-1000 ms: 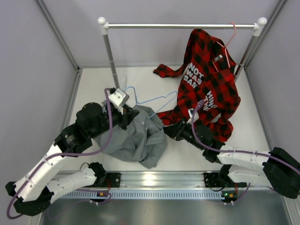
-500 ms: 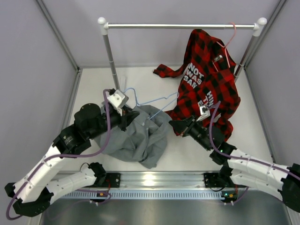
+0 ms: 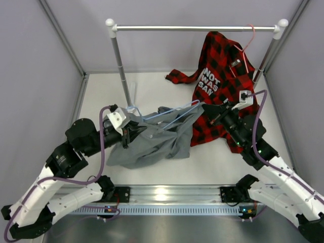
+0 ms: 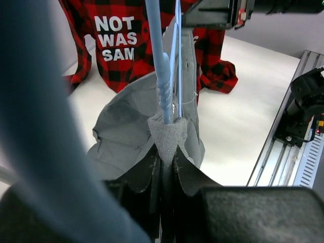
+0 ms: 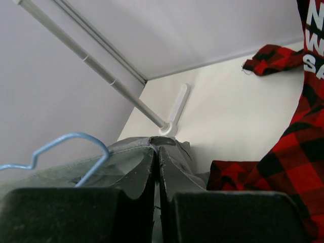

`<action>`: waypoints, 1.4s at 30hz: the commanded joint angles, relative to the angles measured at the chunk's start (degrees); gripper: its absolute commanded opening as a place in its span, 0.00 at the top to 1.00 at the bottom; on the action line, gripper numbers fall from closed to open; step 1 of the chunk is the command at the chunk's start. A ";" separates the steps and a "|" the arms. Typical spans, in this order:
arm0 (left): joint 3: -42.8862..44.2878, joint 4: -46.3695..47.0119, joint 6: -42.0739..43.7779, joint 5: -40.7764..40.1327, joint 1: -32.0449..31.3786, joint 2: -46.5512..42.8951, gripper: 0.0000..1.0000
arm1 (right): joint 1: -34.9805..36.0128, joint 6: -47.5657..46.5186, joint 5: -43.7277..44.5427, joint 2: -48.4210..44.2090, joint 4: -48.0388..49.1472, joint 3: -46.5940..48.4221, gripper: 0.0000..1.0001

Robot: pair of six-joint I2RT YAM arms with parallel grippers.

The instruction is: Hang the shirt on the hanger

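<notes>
Here the grey shirt (image 3: 157,144) is held up above the white table (image 3: 152,88) between the two arms, drawn out in a long band from one claw to the other. Its near part hangs down toward the table. The far right end is lifted well off the table.

The left gripper (image 4: 166,152) is closed tight on a fold of the grey fabric. In the left wrist view the cloth is pressed into a narrow ridge between the two dark fingers (image 4: 144,174). The twisted neck of the light-blue hanger (image 4: 163,76) comes straight out of this same fold. Whether the fingers pinch the wire too, or only the cloth around it, I cannot tell. The blue wire runs on over the shirt toward the right arm.

The right gripper (image 5: 157,152) is also closed, its two fingers nearly touching with a thin edge of the grey shirt caught between them. In the right wrist view a bent part of the blue hanger stands up just to the left of these fingers, above the fabric.

Behind the right gripper hangs a red-and-black plaid shirt (image 3: 223,96) with white letters, on a pink hanger (image 3: 248,43) from the metal rail (image 3: 195,29). One sleeve and the lower hem of it rest on the table, close beside the right end of the grey shirt.
</notes>
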 commanded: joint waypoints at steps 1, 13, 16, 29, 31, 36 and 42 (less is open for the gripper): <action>3.08 -0.33 2.86 1.66 0.00 -0.51 1.00 | -1.51 -5.12 1.39 0.53 -6.93 7.17 1.00; 2.64 -3.23 3.23 -6.41 0.00 6.34 1.00 | -1.34 -10.74 -8.32 2.39 -7.66 12.99 1.00; 4.56 -2.54 -2.38 -11.14 0.00 9.67 1.00 | 1.03 -11.19 -13.88 2.65 -1.85 10.53 1.00; -0.86 29.26 -20.51 -6.52 0.27 15.58 1.00 | 16.59 6.27 -2.66 12.76 26.61 -8.19 1.00; -5.68 37.44 -22.44 -5.81 0.53 13.13 1.00 | 16.50 7.53 -0.46 12.06 27.60 -8.99 1.00; -9.13 39.05 -18.42 -0.45 2.46 11.18 1.00 | 16.59 2.89 -2.47 4.01 19.01 -9.08 0.86; -8.00 29.30 -4.27 2.09 2.99 10.30 1.00 | 16.59 -7.31 5.07 -17.95 -14.36 -3.37 0.32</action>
